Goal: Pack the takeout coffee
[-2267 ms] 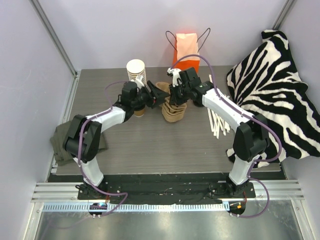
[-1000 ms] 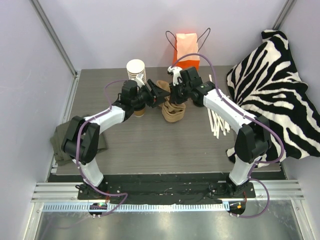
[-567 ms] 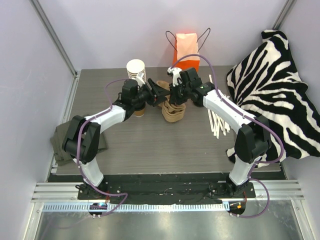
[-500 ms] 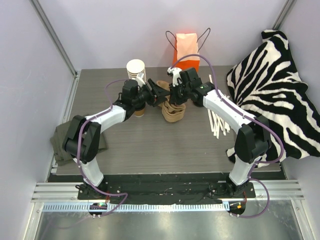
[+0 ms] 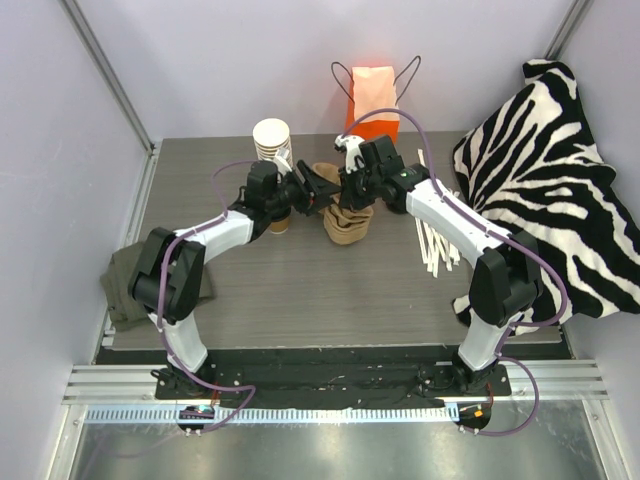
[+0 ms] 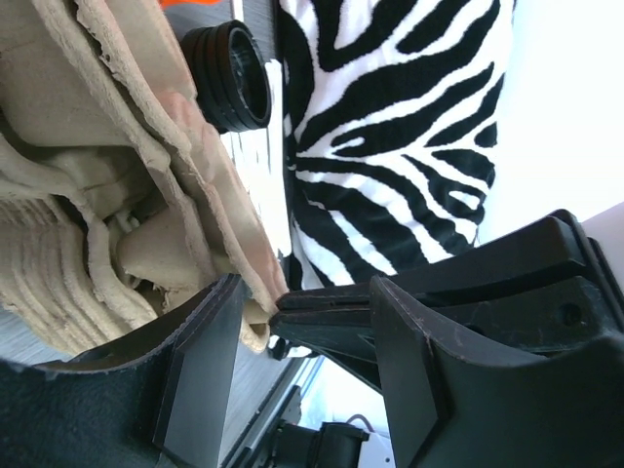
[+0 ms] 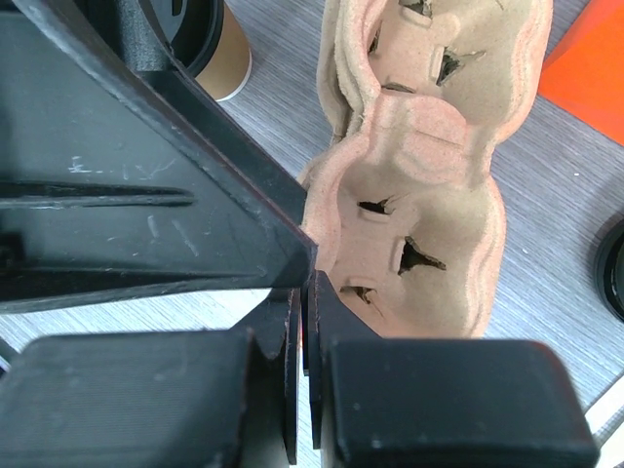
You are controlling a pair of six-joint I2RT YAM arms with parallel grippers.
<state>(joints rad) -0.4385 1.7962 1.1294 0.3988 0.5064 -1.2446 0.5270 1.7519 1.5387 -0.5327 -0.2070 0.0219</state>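
The takeout coffee (image 5: pixel 279 223), a small brown cup with a black lid, stands on the table under my left arm; it also shows in the right wrist view (image 7: pixel 226 60). A stack of tan pulp cup carriers (image 5: pixel 346 224) stands just right of it. My right gripper (image 5: pixel 340 190) is shut on the rim of the top carrier (image 7: pixel 429 146), pinching it at the near corner (image 7: pixel 305 283). My left gripper (image 5: pixel 322 188) is open; its fingers (image 6: pixel 200 375) straddle that same carrier corner (image 6: pixel 255 317) and the right gripper's shut tips.
A tall stack of lidless cups (image 5: pixel 272 140) stands behind the coffee. An orange paper bag (image 5: pixel 372 95) is at the back. Loose black lids (image 6: pixel 229 63) lie beyond the carriers. Wooden stirrers (image 5: pixel 435 245) and a zebra cloth (image 5: pixel 545 170) are on the right, a grey-green cloth (image 5: pixel 120 285) on the left.
My left gripper has edged a little to the right, closer to the carriers and the right gripper's tips. The right arm and the coffee have barely moved.
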